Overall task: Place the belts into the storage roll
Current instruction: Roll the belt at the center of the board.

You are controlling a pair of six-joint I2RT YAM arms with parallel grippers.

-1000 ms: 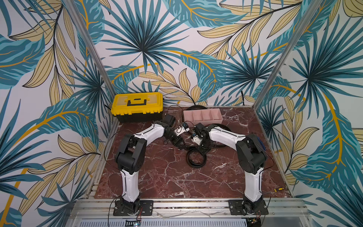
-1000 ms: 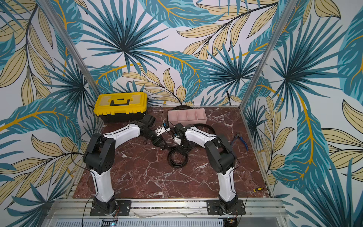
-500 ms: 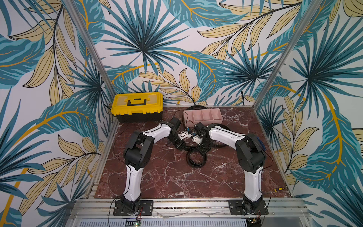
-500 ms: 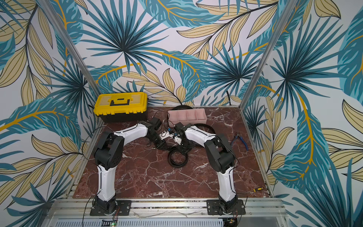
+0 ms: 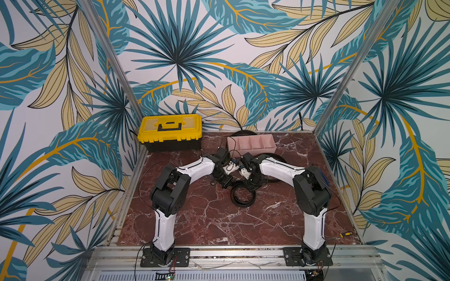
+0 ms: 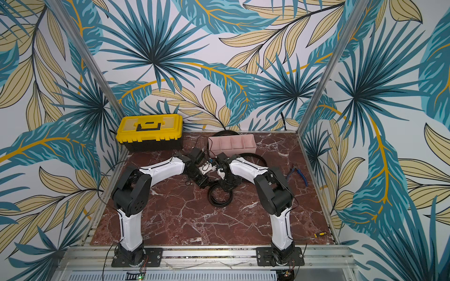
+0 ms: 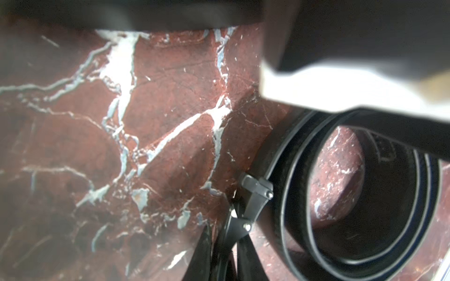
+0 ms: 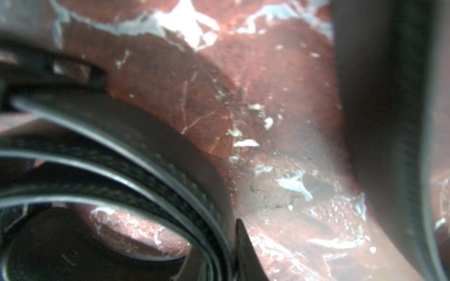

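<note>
a: where is the belt that is being worked?

b: the coiled belt [image 5: 242, 197] lies near the middle of the counter [image 5: 209, 219] as a ring of loose wraps. the storage roll [image 5: 258, 152] is well apart from it, at its twelve o'clock by the back wall.

a: and the end effectors?

b: both are down at the coil. the right end effector [image 5: 252, 186] is at its one o'clock. in the right wrist view one of its fingers [image 8: 243, 248] lies against the outer wrap and the wraps run in between, so it looks clamped on the coil wall. the left end effector [image 5: 224, 182] is at the coil's eleven o'clock. whether it is apart or pinching something, i cannot tell.

a: which step, then?

b: i judge it to be securing the coil for the lift. the next move calls for a firm hold so that the wraps do not spring open. then comes a carry toward twelve o'clock and down into one compartment.

a: counts?

b: two belts: the coil, and a second belt [image 6: 222, 132] lying loose, which shows behind the tray and off its five o'clock corner. there is one storage roll with four compartments, all looking empty. there are two end effectors. there is one toolbox [image 5: 170, 131] at the coil's ten o'clock and one screwdriver [image 5: 345, 234] at its four o'clock.
</note>
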